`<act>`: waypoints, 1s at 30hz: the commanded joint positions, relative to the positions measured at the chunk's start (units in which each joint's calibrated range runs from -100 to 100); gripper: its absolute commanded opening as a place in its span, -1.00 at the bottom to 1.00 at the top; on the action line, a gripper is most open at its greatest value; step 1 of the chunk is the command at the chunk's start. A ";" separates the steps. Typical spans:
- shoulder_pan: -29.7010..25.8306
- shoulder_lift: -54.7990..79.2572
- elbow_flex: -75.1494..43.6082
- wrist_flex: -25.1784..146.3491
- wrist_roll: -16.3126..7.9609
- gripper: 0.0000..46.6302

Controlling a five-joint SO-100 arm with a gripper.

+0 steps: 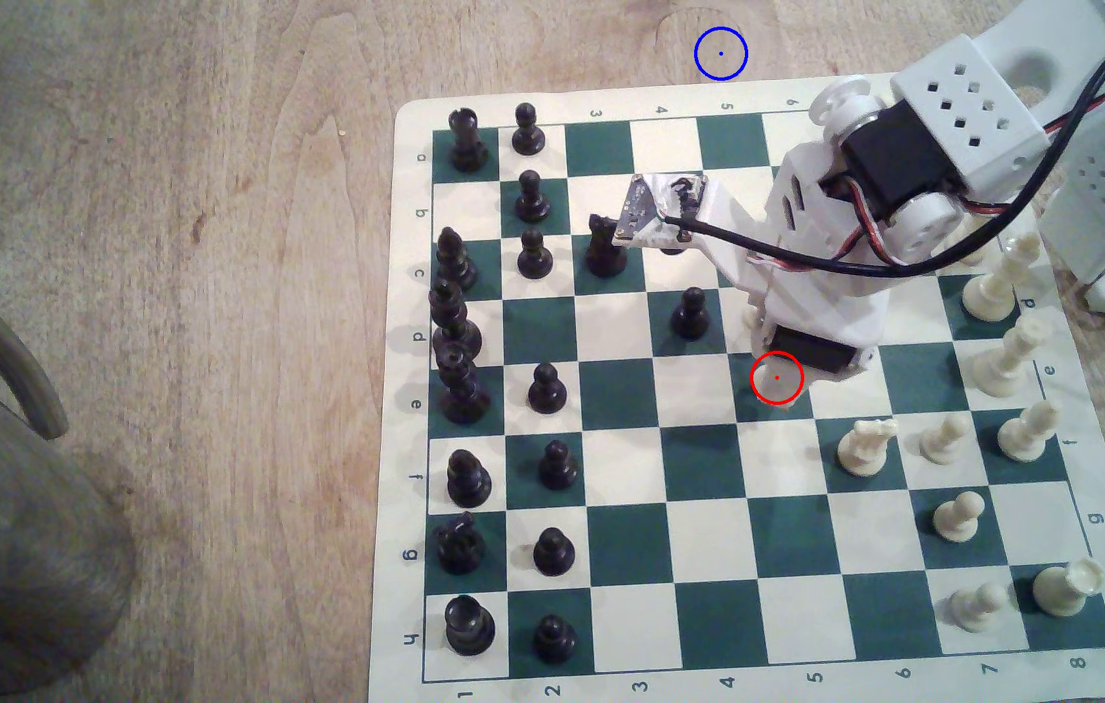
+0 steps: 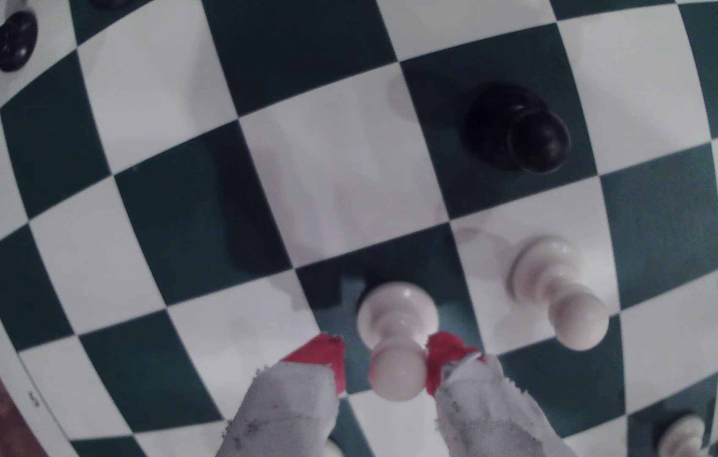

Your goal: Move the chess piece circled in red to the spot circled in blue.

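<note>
**Jaws either side of the white pawn**

In the wrist view my gripper (image 2: 385,360) straddles the white pawn (image 2: 396,338): the red-tipped finger (image 2: 445,356) on one side touches the pawn's ball head, while the other finger (image 2: 322,356) stands a little apart, so my jaws are spread, not yet clamped. The pawn stands upright on a dark green square. A second white pawn (image 2: 555,290) stands on the neighbouring white square, and a black pawn (image 2: 519,127) sits on a green square beyond.

In the exterior view my gripper's body (image 1: 813,338) covers the pawn at the red ring (image 1: 777,378), mid-frame right of centre. The blue ring (image 1: 720,53) lies on bare wooden table (image 1: 198,270) in the upper middle of the frame, just past the chessboard (image 1: 617,473) edge.
</note>
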State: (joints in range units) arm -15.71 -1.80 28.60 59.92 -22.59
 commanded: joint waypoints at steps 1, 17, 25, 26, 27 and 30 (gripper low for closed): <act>0.26 -1.08 -0.68 -0.71 0.05 -0.73; -0.29 -13.99 -9.75 12.73 1.51 -0.99; 20.44 -24.51 -12.10 17.39 9.23 -0.99; 22.55 -25.53 -11.56 17.39 9.96 -0.99; 27.79 -27.32 -10.20 16.90 12.01 -0.99; 35.38 -28.25 -7.48 14.04 14.65 -0.99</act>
State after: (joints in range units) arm 7.45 -24.68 20.02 76.97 -12.04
